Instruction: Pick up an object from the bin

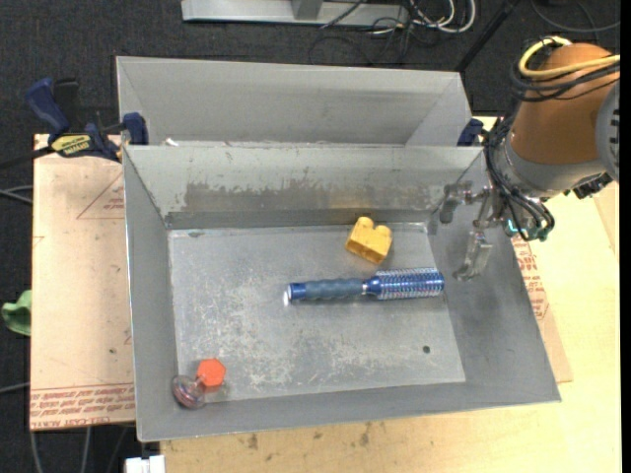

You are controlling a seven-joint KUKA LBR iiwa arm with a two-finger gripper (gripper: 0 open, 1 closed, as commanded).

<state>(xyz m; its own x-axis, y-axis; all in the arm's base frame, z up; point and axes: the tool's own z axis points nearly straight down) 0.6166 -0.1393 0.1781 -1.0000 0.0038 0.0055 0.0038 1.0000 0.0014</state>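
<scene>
My gripper (460, 241) hangs over the bin's right slope, open, with nothing between its fingers. Just left of it lies a blue hairbrush (365, 289), handle pointing left and bristle head toward the gripper. A yellow toy block (369, 239) sits a little above the brush, near the back wall. The gripper touches neither of them.
A small clear bottle with an orange cap (197, 380) lies in the bin's front left corner. The arm with its orange cover comes in from the right, above the rim. The bin's sloped walls rise on all sides of the flat floor.
</scene>
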